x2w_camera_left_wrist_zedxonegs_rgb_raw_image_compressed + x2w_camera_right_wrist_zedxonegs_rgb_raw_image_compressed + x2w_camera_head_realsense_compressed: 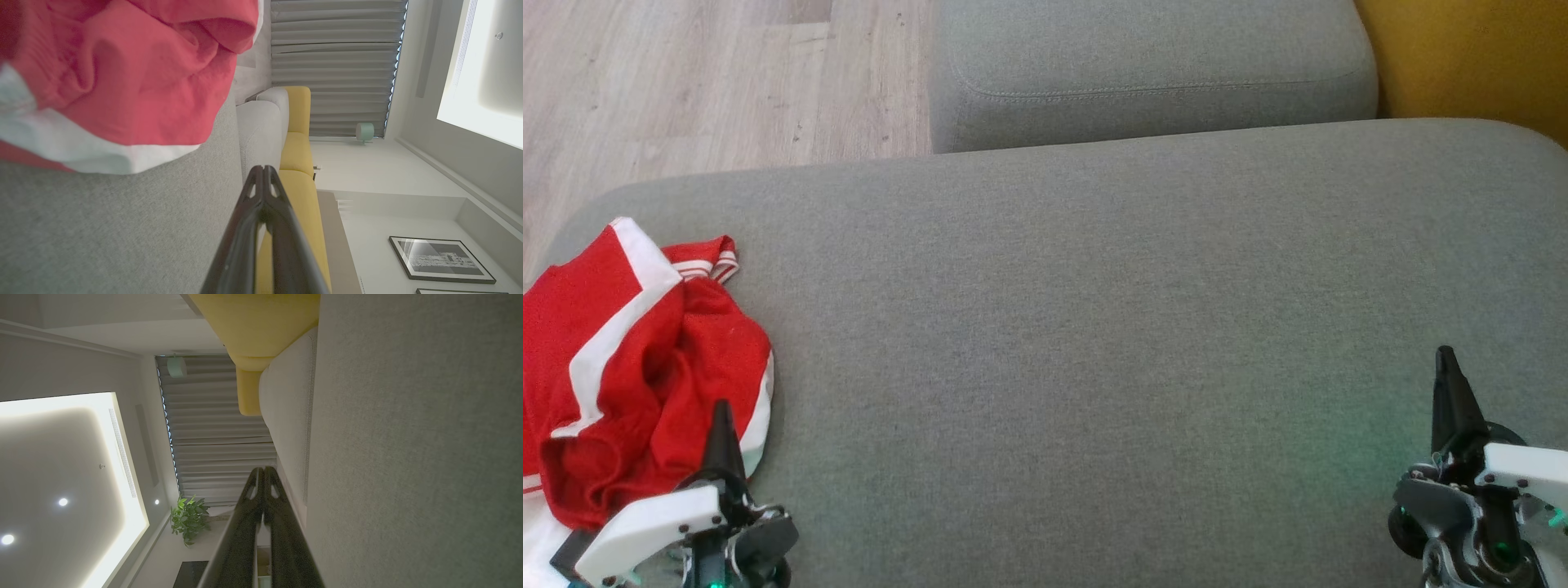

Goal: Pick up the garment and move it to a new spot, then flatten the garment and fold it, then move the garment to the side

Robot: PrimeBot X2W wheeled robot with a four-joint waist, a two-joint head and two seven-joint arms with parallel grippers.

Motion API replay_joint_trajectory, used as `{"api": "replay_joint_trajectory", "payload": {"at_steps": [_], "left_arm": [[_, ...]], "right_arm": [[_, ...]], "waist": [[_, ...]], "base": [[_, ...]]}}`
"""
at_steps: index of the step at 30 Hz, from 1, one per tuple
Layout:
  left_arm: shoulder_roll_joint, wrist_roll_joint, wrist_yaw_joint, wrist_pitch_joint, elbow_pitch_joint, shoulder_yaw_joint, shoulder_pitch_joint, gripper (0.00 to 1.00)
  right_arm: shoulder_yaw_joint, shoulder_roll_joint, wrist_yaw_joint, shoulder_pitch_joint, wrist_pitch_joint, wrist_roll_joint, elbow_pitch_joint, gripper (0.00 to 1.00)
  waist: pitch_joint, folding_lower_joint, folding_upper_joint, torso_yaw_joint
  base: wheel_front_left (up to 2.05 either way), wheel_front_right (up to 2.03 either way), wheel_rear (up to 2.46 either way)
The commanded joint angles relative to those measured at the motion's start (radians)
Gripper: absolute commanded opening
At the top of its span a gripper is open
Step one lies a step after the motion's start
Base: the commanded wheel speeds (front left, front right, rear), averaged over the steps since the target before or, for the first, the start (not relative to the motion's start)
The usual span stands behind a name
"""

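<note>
A broad grey fabric seat [1094, 327] spans the head view; a 2nd grey cushion [1152, 73] sits behind it at 12 o'clock, pale wood floor [686, 82] shows at 11 o'clock and a yellow sofa [1470, 57] at 1 o'clock. The wrist views show pleated grey curtains [335, 61], a lit recessed ceiling panel [61, 465] with 3 bright spots, 1 potted plant [190, 518] and 2 framed pictures [441, 259], their prints too small to read.

1 garment [629, 367], red with white bands, lies crumpled on the seat's edge at 8 o'clock in the head view; part of it runs off the frame.

There are 2 grippers; the left gripper [721, 412] stands at 7 o'clock, its tip in the air above the garment's right part, fingers pressed together with nothing between them; in its wrist view the cloth lies at 10 o'clock of the tips. The right gripper [1445, 359] stands at 4 o'clock over bare grey fabric, well apart from the garment, fingers likewise closed and empty.
</note>
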Motion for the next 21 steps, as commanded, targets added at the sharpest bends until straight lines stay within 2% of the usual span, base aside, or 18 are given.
{"api": "replay_joint_trajectory", "payload": {"at_steps": [1,21], "left_arm": [[0.005,0.009,-0.007,0.007,-0.028,0.036,-0.051,0.00],[0.005,0.009,-0.007,0.007,-0.028,0.036,-0.051,0.00]], "right_arm": [[0.021,-0.005,-0.001,-0.055,0.005,-0.003,-0.037,0.00],[0.021,-0.005,-0.001,-0.055,0.005,-0.003,-0.037,0.00]], "waist": [[0.000,0.0000,0.0000,0.000],[0.000,0.0000,0.0000,0.000]], "base": [[0.00,0.00,0.00],[0.00,0.00,0.00]]}}
